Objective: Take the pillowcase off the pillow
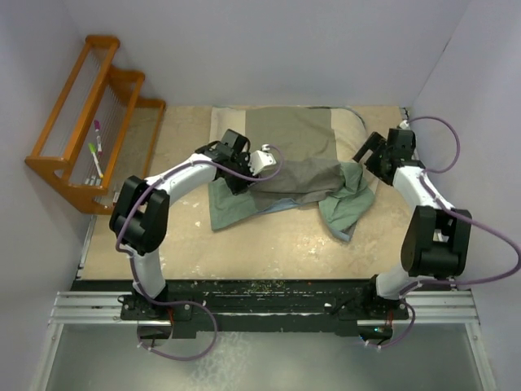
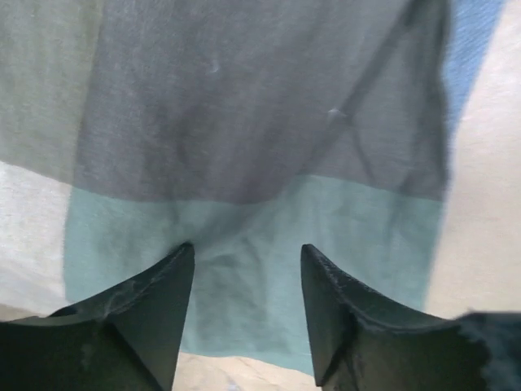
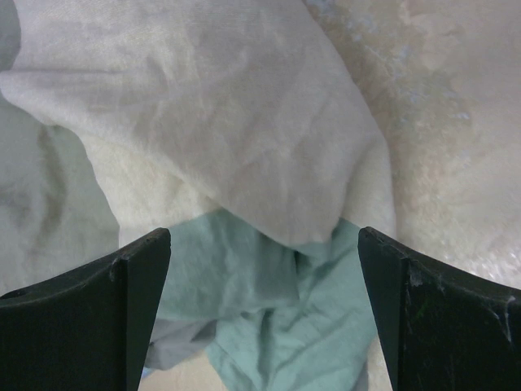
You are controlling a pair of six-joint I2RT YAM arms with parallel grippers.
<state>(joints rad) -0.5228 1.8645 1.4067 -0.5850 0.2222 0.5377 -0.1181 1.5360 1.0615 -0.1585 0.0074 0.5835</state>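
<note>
A tan, mottled desk (image 1: 269, 252) is seen to fill the space between pale walls, with a wide band of bare surface left between the cloth and the arm bases at the near edge. At the far middle of the desk a flat part of the limp colour-blocked pillowcase is laid, its long far edge close to the back wall; a cream strip along its left side and a rounded right corner (image 3: 244, 122) are exposed. The pillowcase's olive-grey panel is spread between them, while its grey middle is bunched across that panel's near edge and its teal-green ends are spilled onto the desk at left and right. Whether the pillow is inside the sack cannot be told. An orange wooden slatted rack (image 1: 81, 122) is leaned against the left wall, well apart from the cloth. The left claw (image 1: 242, 183) is lowered onto the teal and grey cloth (image 2: 244, 122), its fingers parted with wrinkled fabric between them; no pinch can be made out. The right claw (image 1: 368, 151) is held wide apart and empty above the cloth's right corner and the teal folds (image 3: 277, 326), near the right wall.
</note>
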